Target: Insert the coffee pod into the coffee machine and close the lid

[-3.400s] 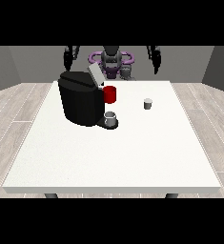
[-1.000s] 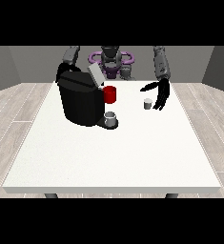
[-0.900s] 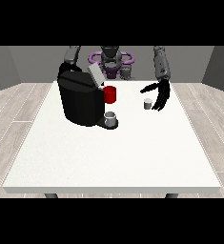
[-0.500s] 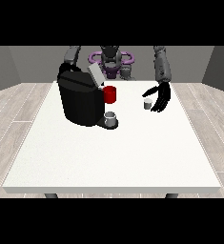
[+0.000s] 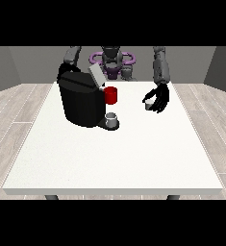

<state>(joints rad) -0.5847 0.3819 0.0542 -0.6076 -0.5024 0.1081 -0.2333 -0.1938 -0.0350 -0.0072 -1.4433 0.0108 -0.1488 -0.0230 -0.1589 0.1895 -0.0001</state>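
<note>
hand at view's left: hidden behind coffee machine (image 5: pixel 81 100) | coffee pod (image 5: pixel 148 105): partly covered by hand at view's right (image 5: pixel 158 99)

The black machine (image 5: pixel 81 102) stands on the table's left part, its grey lid (image 5: pixel 96 75) tilted up and open. The small grey pod (image 5: pixel 148 105) sits upright, well to its right.

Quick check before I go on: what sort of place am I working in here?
Probably a plain indoor test room, not a fitted kitchen: one large white table, a grey wood-plank floor, bare grey walls, and just a black coffee machine and a few small things on the table.
</note>
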